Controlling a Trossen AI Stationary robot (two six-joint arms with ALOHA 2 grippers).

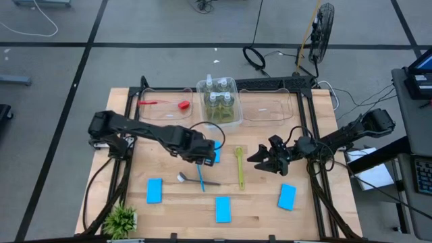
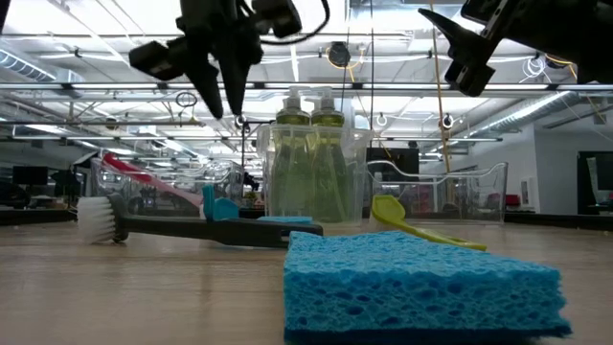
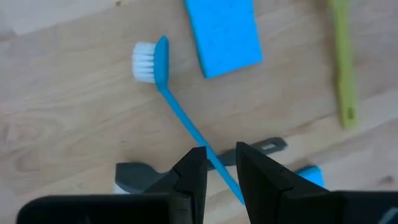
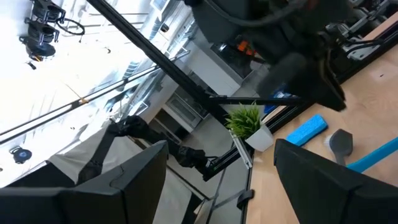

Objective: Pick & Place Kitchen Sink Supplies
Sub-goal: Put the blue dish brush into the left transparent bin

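Observation:
My left gripper (image 1: pixel 204 154) hangs above the table with its fingers a narrow gap apart and empty. Below it lies the handle of a blue brush (image 3: pixel 163 74), which crosses a grey brush (image 3: pixel 140 175). A blue sponge (image 3: pixel 224 31) lies beside them, and a yellow-green brush (image 1: pixel 239 167) lies farther right. My right gripper (image 1: pixel 265 160) is wide open and empty, raised off the table to the right of the yellow-green brush. Three more blue sponges (image 1: pixel 154 191) (image 1: pixel 223 209) (image 1: pixel 287 197) lie flat near the front. Bottles (image 1: pixel 219 101) stand in the middle bin, and a red brush (image 1: pixel 162 104) lies in the left bin.
Three clear bins stand along the far edge: the left (image 1: pixel 165 115), the middle (image 1: pixel 200 88) and the right (image 1: pixel 264 120), which holds nothing. A small green plant (image 1: pixel 121 219) stands at the near left corner. A dark frame rail (image 1: pixel 317 189) runs along the table's right side.

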